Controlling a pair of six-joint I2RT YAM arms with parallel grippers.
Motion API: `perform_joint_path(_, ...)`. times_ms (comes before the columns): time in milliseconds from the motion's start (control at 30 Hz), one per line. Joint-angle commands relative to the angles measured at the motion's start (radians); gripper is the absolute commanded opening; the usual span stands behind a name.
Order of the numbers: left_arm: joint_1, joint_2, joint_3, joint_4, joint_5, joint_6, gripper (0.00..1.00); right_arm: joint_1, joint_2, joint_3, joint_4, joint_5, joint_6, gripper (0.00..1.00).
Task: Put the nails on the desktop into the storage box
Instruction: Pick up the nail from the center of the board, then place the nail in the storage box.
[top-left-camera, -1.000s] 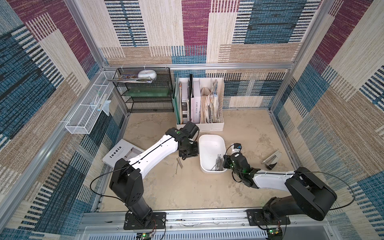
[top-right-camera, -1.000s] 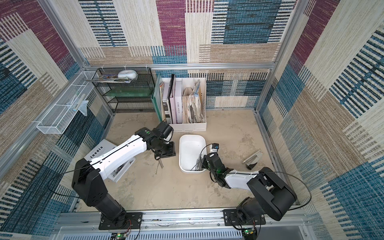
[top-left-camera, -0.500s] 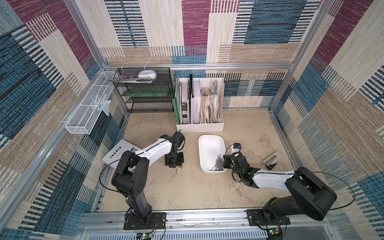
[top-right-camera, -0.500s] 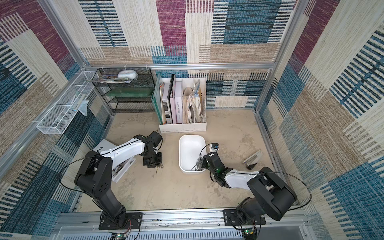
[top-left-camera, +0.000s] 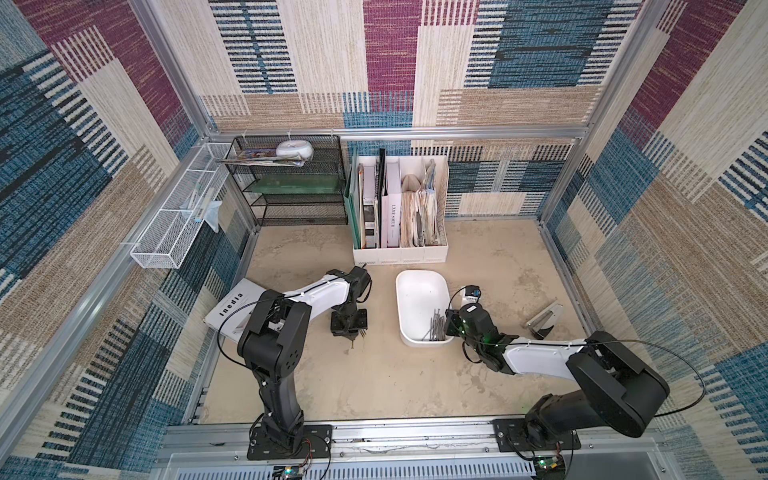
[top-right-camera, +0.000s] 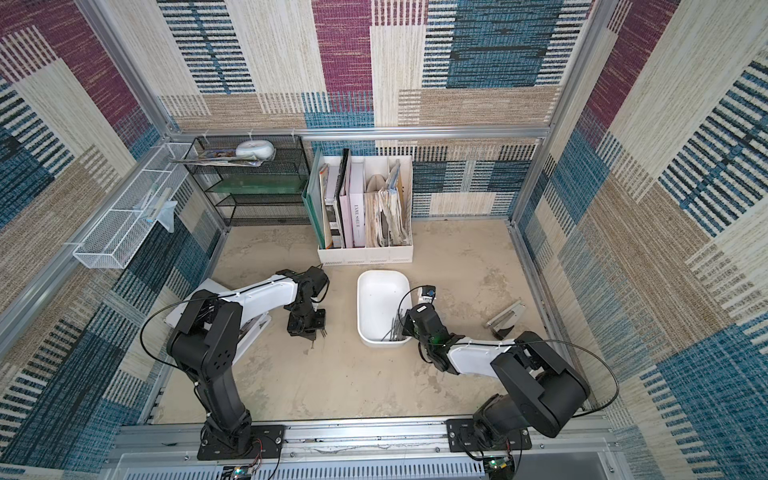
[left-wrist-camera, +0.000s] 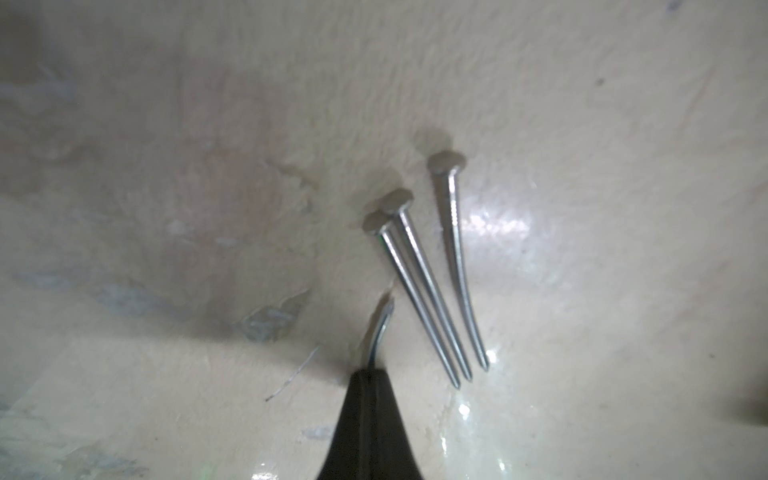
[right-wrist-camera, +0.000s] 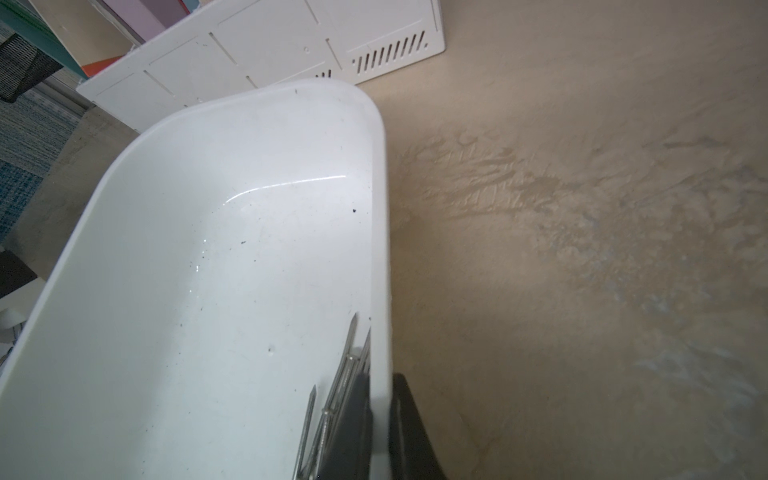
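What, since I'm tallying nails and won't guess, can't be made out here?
- nails in the storage box: too small to count in both top views; cut off by the picture's edge and the right gripper in the right wrist view.
- thin metal tip at the left gripper: left wrist view, shut fingers hide the rest; grip unsure.
- loose nails on the desktop: tiny in top views, partly under that gripper.
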Motion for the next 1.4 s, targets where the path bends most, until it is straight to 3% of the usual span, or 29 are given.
perform_joint_path(0,0.0,-0.018,-0.049,-0.004,-0.058,0.014,0.0,0.0,0.001,0.009,-0.024,-0.008,-0.015,0.0)
perform_joint_path(200,-0.021,-0.264,-0.032,-0.104,-0.02,-0.033,0.0,0.0,-0.007,0.01,-0.03,-0.006,-0.015,0.0)
perform_joint_path(433,-0.12,-0.398,0.182,-0.239,0.011,-0.069,0.0,0.001,-0.012,0.01,-0.036,-0.003,-0.017,0.0)
perform_joint_path(600,-0.282,-0.271,0.39,-0.24,0.061,-0.126,0.0,0.0,-0.019,0.01,-0.042,0.003,-0.017,0.0)
perform_joint_path(733,-0.354,-0.124,0.506,-0.16,0.144,-0.181,0.0,0.0,-0.017,0.007,-0.038,0.0,-0.014,0.0)
perform_joint_path(1033,-0.368,0.114,0.585,-0.047,0.195,-0.21,0.0,0.0,-0.014,-0.001,-0.034,-0.006,-0.014,0.0)
perform_joint_path(1233,-0.366,0.19,0.588,0.001,0.195,-0.216,0.0,0.0,-0.007,-0.003,-0.027,-0.01,-0.011,0.0)
perform_joint_path(1267,-0.367,0.198,0.586,0.001,0.204,-0.222,0.01,0.0,-0.006,-0.001,-0.028,-0.01,-0.011,0.0)
perform_joint_path(1367,-0.367,0.182,0.553,-0.001,0.196,-0.242,0.24,0.0,-0.008,-0.001,-0.029,-0.007,-0.014,0.0)
